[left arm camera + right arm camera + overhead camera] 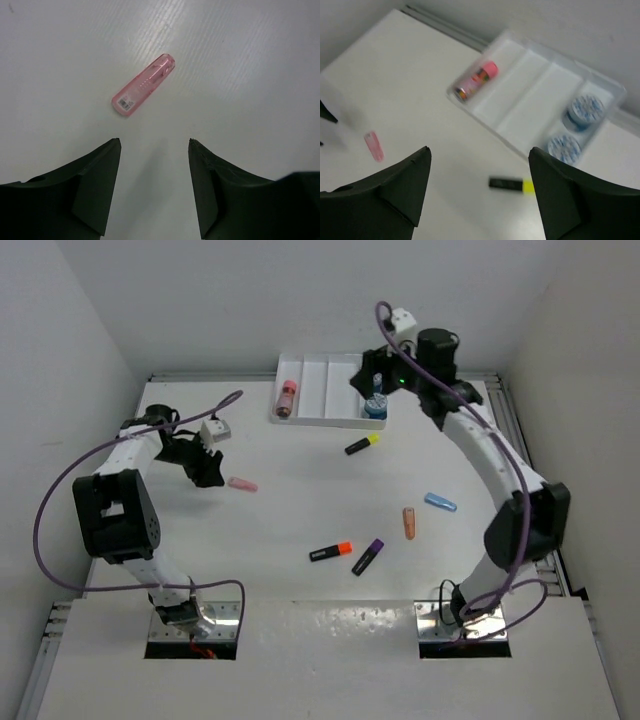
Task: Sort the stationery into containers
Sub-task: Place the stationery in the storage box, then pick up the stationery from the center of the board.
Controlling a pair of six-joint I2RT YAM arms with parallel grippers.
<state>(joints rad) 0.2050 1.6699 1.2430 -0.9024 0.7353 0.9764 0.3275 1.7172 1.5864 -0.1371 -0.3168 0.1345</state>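
- We are seeing the pink stick lying on the table just ahead of the left gripper. Its long axis is slanting across the spread, empty jaws, and the left arm is nearer.
- The right gripper, also spread and empty, is hovering by the tray.
- In the top view, the tray is holding 1 pink item in its leftmost compartment and 2 blue rounds in its rightmost.

White table, tray, yellow highlighter, orange highlighter, purple highlighter, pink stick, peach stick, blue piece

Round pieces in tray, rightmost compartment
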